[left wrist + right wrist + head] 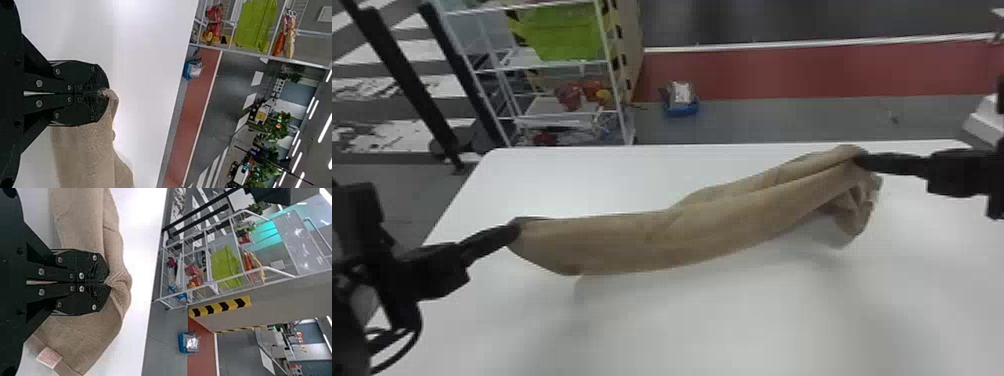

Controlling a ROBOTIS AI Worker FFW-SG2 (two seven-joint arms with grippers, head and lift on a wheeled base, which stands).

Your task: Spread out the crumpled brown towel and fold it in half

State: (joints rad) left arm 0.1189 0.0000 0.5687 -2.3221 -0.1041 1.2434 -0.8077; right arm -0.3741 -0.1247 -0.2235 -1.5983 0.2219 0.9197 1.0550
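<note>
Closest in, it's the left tool (515,231), clamped on one end of the brown towel (677,232)! Over near the other end, the right tool (860,159), pinched tight on it too: two tools, one towel, slung between them above one white worktop (682,325), one pale label (49,357) showing.

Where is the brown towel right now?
In the head view, the brown towel stretches across the middle, over the white table, its left part pinched in the left jaws and its right in the right jaws.
</note>
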